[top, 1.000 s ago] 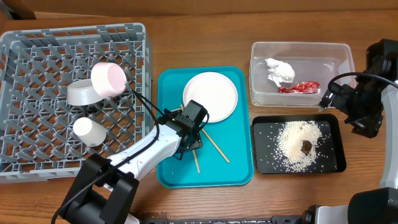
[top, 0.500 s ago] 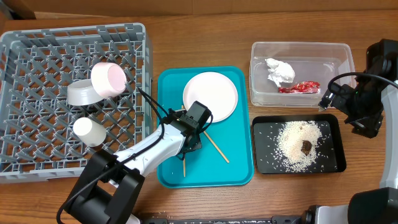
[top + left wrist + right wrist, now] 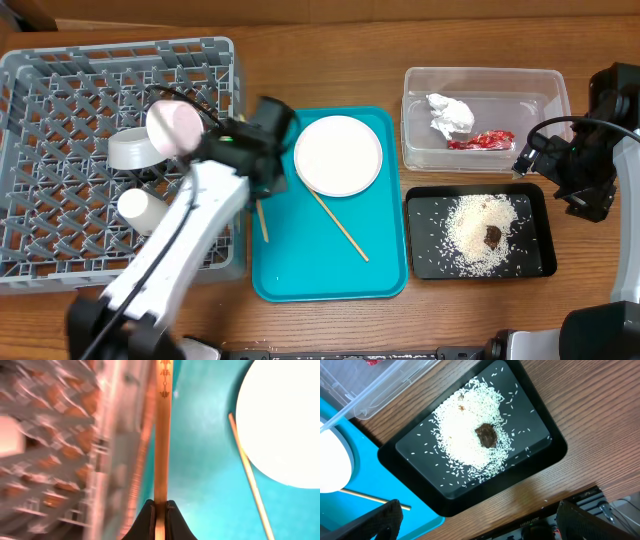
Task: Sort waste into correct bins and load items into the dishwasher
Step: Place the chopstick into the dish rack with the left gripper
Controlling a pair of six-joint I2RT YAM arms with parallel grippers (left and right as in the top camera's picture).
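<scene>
a: what do we mark first?
b: nearest, the left gripper [image 3: 160, 508], pinched on one chopstick [image 3: 162, 440]. a second ago it stood over the middle of the teal tray [image 3: 380, 270]. now it has swung to the rack [image 3: 60, 100] edge with the stick lifted.
a: so loading is under way?
b: we judge so. the second chopstick [image 3: 336, 226] lies on the tray by the plate [image 3: 338, 155]. farther off, the right gripper [image 3: 480, 526] hangs spread and empty over the rice [image 3: 465, 435] in the black tray [image 3: 540, 415], unmoved.
a: any writing?
b: only small dark ornaments printed on the held stick, and no words we can read.
</scene>
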